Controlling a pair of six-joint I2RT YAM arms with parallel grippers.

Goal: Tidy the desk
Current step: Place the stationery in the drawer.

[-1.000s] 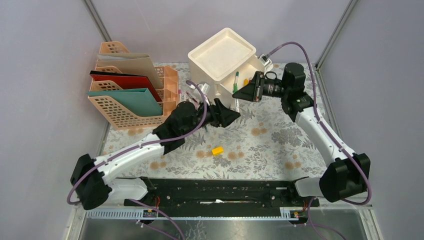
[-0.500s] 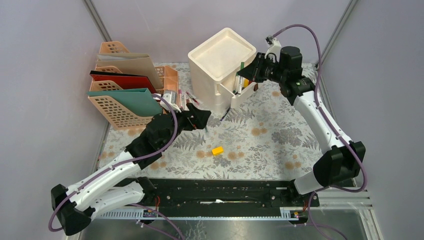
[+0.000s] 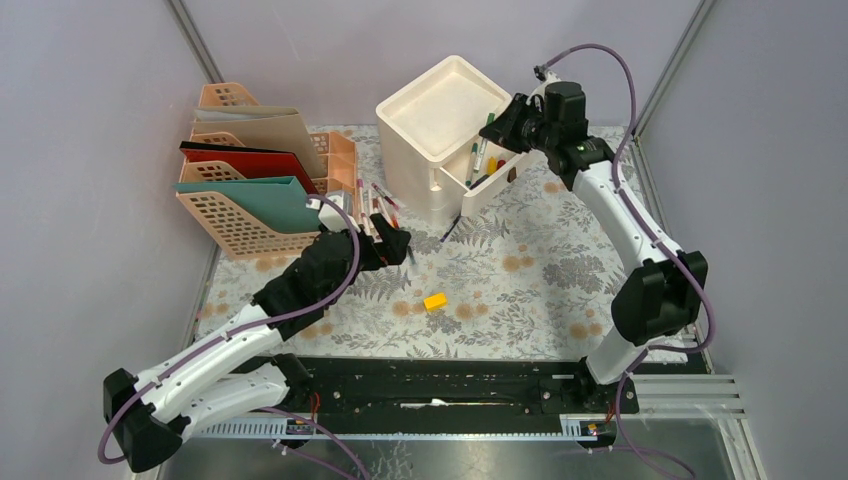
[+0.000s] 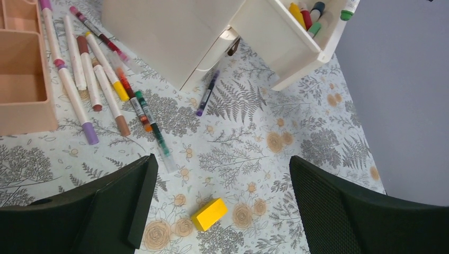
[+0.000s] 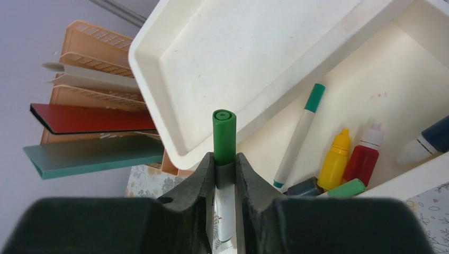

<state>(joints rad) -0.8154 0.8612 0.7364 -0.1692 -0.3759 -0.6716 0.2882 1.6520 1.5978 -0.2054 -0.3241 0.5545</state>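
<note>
The left gripper (image 4: 219,177) hangs with its fingers spread wide over bare cloth between loose markers (image 4: 106,69) and a yellow block (image 4: 209,214). The right gripper (image 5: 225,166) pinches a green-capped marker (image 5: 224,135) over the open drawer (image 5: 386,69). The desk (image 3: 540,290), pale and fern-printed, spans wall to wall.

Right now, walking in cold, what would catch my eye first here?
The right gripper, shut on a green-capped marker over the open drawer of the white box at the back of the desk. Then the fan of loose markers beside the peach organizer, and a yellow block lying alone near the open left gripper.
</note>
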